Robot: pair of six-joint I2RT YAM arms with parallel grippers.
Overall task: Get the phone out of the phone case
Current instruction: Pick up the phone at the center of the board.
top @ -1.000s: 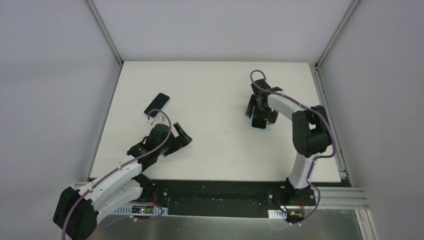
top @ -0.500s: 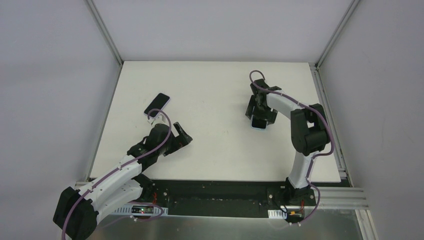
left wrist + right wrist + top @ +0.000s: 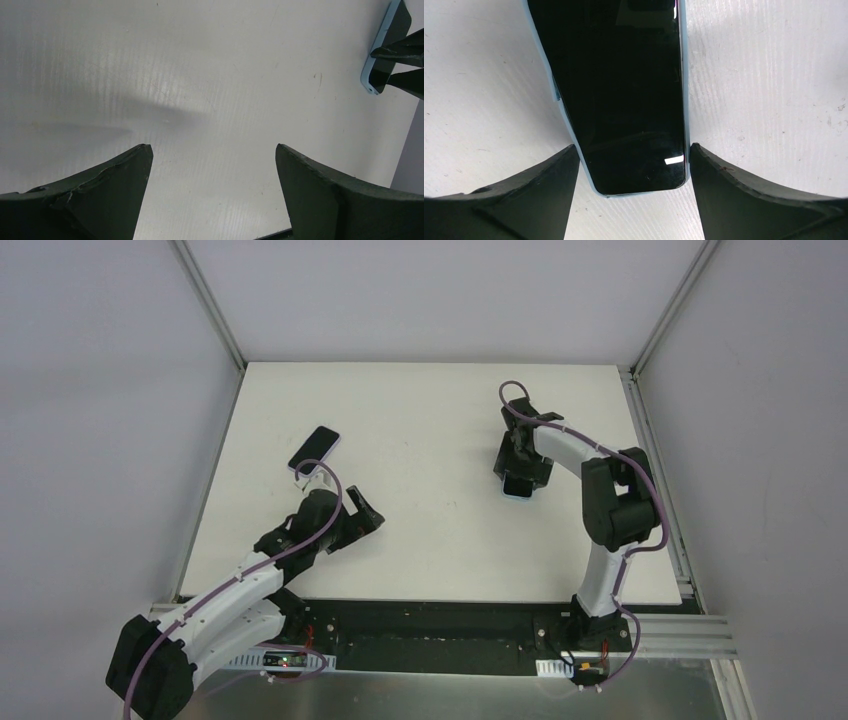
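Observation:
A black-screened phone (image 3: pixel 616 85) in a light blue phone case (image 3: pixel 686 75) lies flat on the white table, screen up. My right gripper (image 3: pixel 633 150) straddles its near end, and both fingertips (image 3: pixel 569 165) press against the case's long edges. From above, that gripper (image 3: pixel 518 472) covers most of the phone (image 3: pixel 516 490). The left wrist view shows the same cased phone (image 3: pixel 387 45) far off at the top right. My left gripper (image 3: pixel 212 150) hovers open over bare table, holding nothing.
A second dark phone (image 3: pixel 315 449) with a pale rim lies at the table's left, just beyond my left gripper (image 3: pixel 362 516). Grey walls enclose the white table (image 3: pixel 420 540) on three sides. A metal rail (image 3: pixel 660 480) runs along its right edge.
The right gripper's jaws have narrowed from wide apart until they meet the sides of the cased phone. The left arm has not moved.

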